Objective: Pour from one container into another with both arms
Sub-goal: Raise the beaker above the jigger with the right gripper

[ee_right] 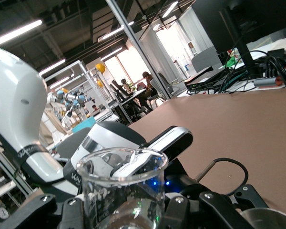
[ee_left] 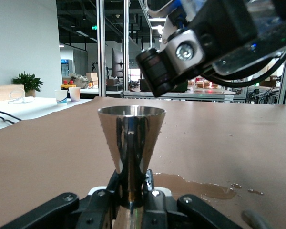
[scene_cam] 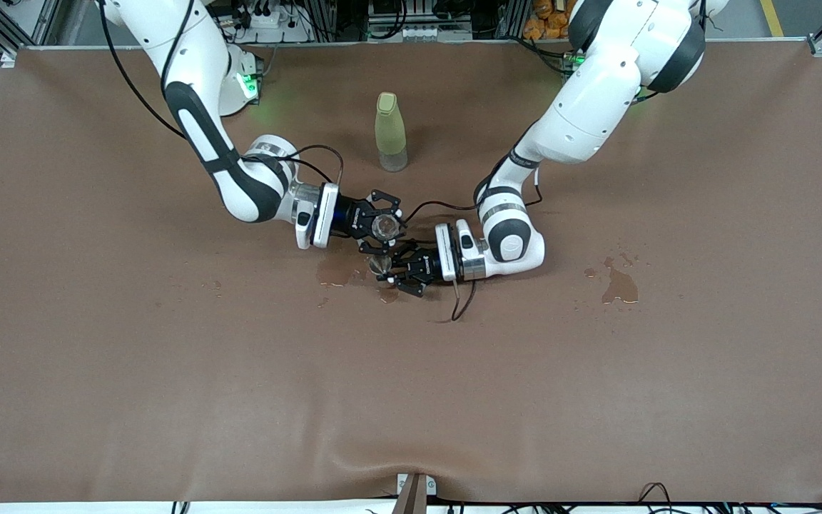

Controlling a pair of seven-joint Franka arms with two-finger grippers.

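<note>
Clear glass beaker [ee_right: 121,191] — light, slippery, fragile — sits clamped in the right gripper [scene_cam: 381,227] mid-bench; the left gripper [scene_cam: 395,273] pinches the steel jigger [ee_left: 131,143] by its waist — beside it.

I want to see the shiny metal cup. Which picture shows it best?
The left wrist view: the shiny metal cup stands upright, filling the middle, clamped by the left gripper. The front view shows only its tiny round mouth; the right wrist view, just a rim sliver.
</note>
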